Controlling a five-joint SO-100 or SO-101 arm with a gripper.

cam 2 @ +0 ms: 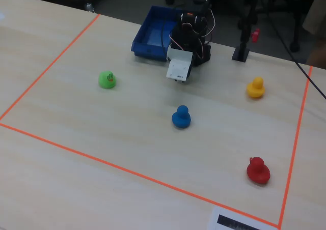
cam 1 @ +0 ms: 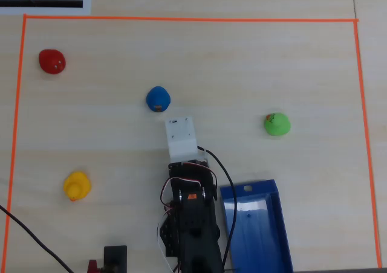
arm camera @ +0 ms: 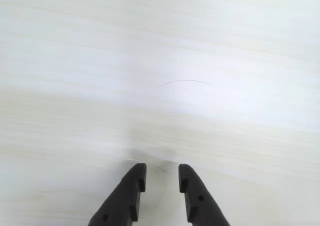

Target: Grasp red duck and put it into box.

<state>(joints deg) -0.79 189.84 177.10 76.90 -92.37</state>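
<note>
The red duck point(cam 1: 52, 61) sits at the far upper left of the taped area in the overhead view, and at the near right in the fixed view point(cam 2: 258, 170). The blue box point(cam 1: 257, 231) lies empty at the bottom, right of the arm's base; in the fixed view point(cam 2: 150, 36) it is at the back. My gripper point(arm camera: 161, 172) shows two black fingers a little apart over bare table, with nothing between them. In the overhead view the white wrist housing point(cam 1: 181, 137) hides the fingers. The gripper is far from the red duck.
A blue duck point(cam 1: 158, 99) sits just ahead of the wrist. A yellow duck point(cam 1: 77, 186) is at the lower left and a green duck point(cam 1: 277, 124) at the right. Orange tape point(cam 1: 187, 19) frames the work area. Cables trail by the arm's base.
</note>
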